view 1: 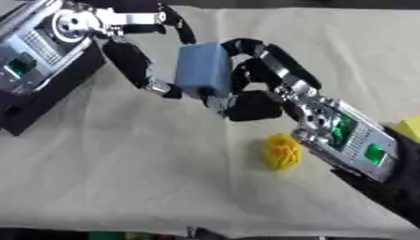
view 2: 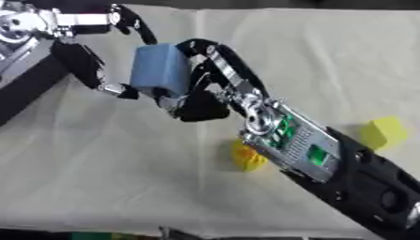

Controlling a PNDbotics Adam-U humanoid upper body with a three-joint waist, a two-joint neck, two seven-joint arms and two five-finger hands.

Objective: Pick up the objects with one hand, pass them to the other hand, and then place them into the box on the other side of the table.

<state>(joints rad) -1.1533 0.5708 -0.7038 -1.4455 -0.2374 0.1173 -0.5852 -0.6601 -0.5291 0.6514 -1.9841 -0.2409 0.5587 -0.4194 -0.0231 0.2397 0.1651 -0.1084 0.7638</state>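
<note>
Mid-handover here, up over the far-left part of the table (view 1: 123, 187): the blue block (view 1: 203, 69) hangs in the air between the two hands, not resting on the cloth at all. The right hand (view 1: 262, 77) comes in along its arm from the near-right corner, and its dark fingers curl round the block's right side and far edge, so that hand is clamped on it. The left hand (view 1: 139, 56) reaches in from the far-left corner, and its fingers stretch toward the block's left face and lower edge; whether they actually touch there I cannot tell, though they look spread open around it. The block is roughly a cube, directly between the palms, so both hands are equally near. The black shape at the left edge is part of the left arm, and I'd judge the transfer leftward is what matters next. A yellow knobbly object (view 1: 281, 151) lies on the cloth under the right wrist, and a yellow block (view 2: 384, 132) waits near the right edge, both untouched.
</note>
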